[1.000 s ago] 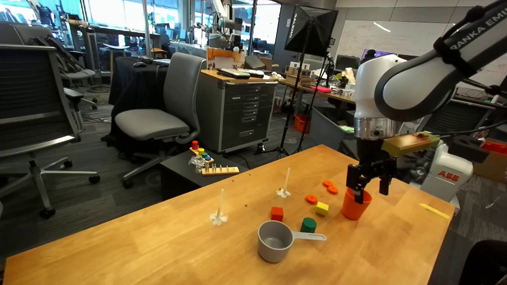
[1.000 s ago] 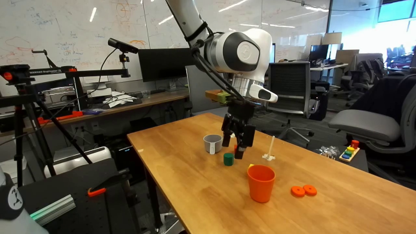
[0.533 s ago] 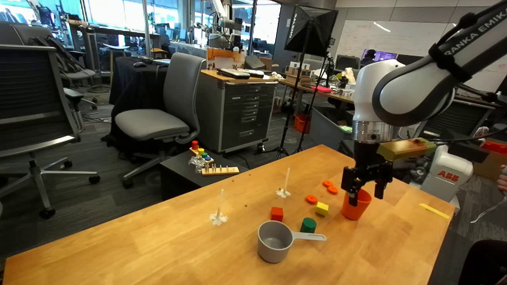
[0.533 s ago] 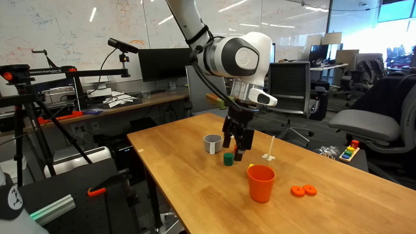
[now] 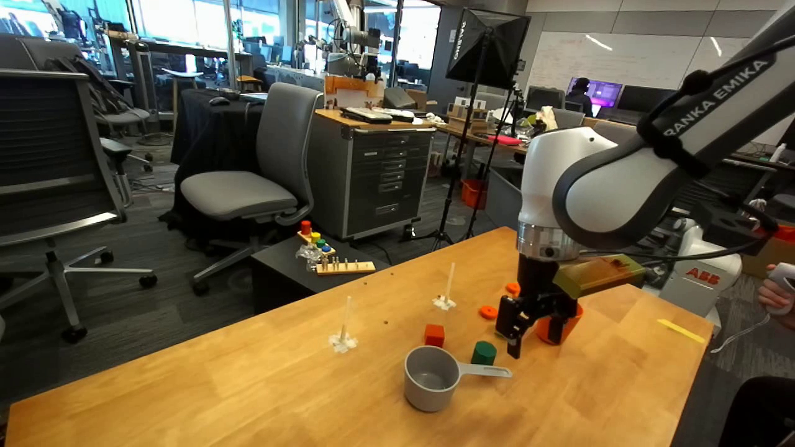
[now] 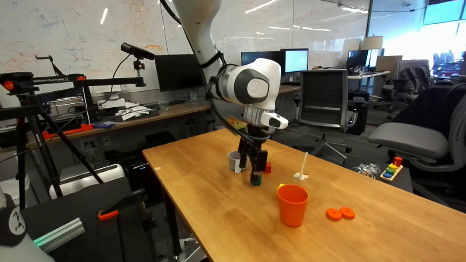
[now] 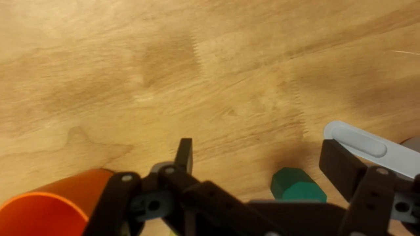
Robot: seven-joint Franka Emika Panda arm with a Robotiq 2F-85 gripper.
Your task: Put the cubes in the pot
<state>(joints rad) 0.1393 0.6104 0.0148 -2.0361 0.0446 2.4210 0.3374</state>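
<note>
A green block point(image 5: 484, 353) stands beside the handle of the grey pot point(image 5: 425, 392). Close by on the table is a red cube point(image 5: 434, 336). The yellow cube point(image 6: 280, 186) is mostly hidden, by the cup in that exterior view and by my gripper point(image 5: 535, 344) in an exterior view. Inside the pot I see no cube. My gripper point(image 7: 258, 142) is open and above the table, its fingers wide apart. In the wrist view the green block point(image 7: 303, 190) appears between the fingers, nearer the right one, which overlaps the pot's handle point(image 7: 370, 144). Nothing is held.
An orange-red cup point(image 6: 292, 209) stands next to the yellow cube and close to my gripper. Orange rings point(image 6: 334, 214) lie flat on the table. Thin upright pegs point(image 5: 346, 320) are taped down farther off. A person's hand point(image 5: 776, 301) with a controller shows at an edge.
My open gripper has come lower and moved toward the green block and pot handle, now covering most of the yellow cube in an exterior view. The objects on the table have not moved.
</note>
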